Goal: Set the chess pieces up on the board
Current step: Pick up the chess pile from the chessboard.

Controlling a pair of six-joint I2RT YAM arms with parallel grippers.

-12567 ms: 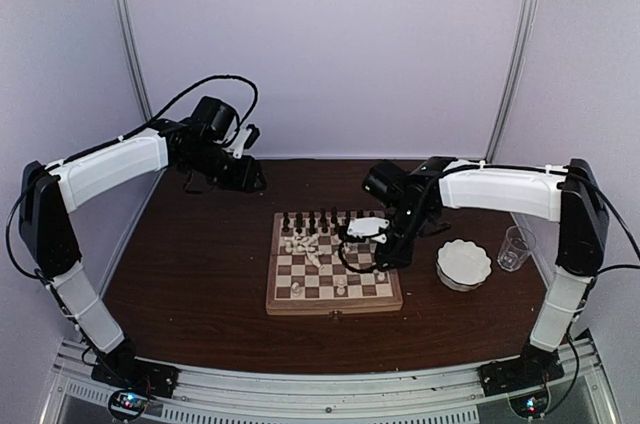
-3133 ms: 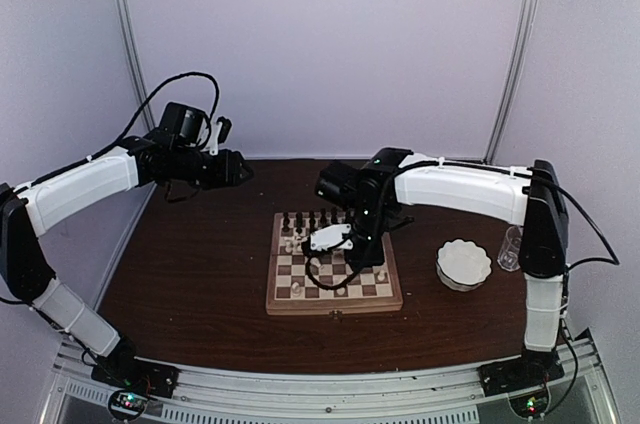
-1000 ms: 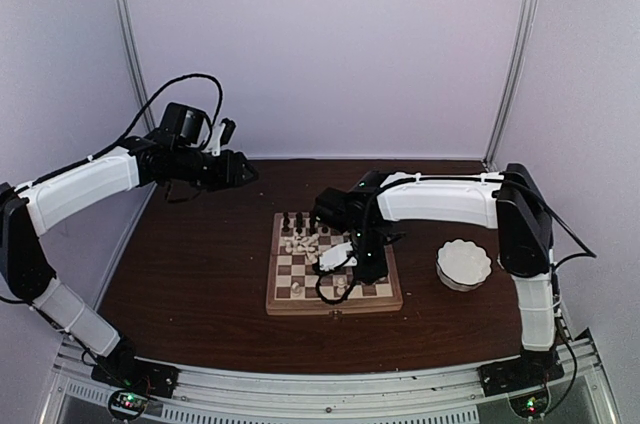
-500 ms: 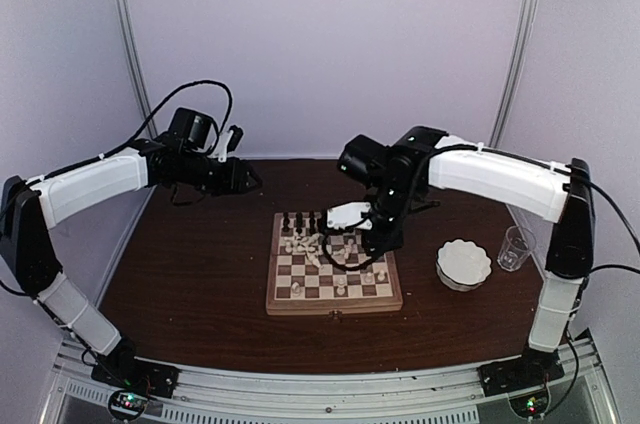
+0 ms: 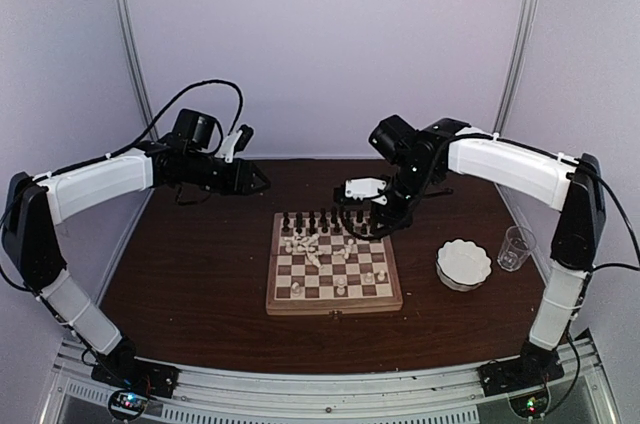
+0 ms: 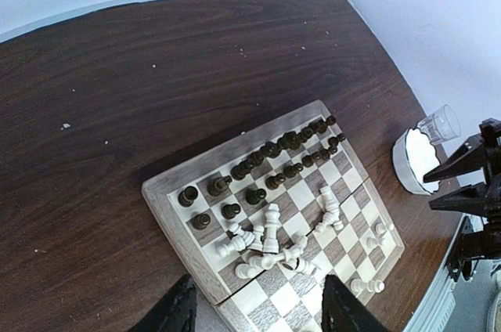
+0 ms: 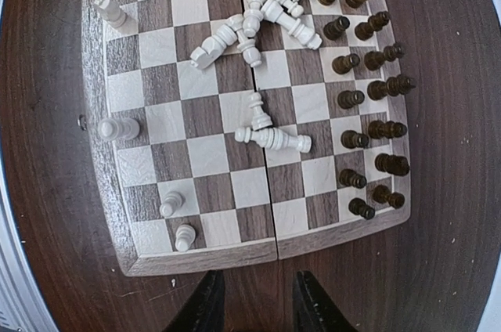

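My right hand [image 7: 258, 279] hangs empty and unclenched over the board [image 5: 335, 305]'s far edge; my left hand [image 6: 258, 289], also released, hovers beyond its far-left corner. Dark chess pieces [image 7: 352, 99] line the board's far rows; white ones lie toppled.
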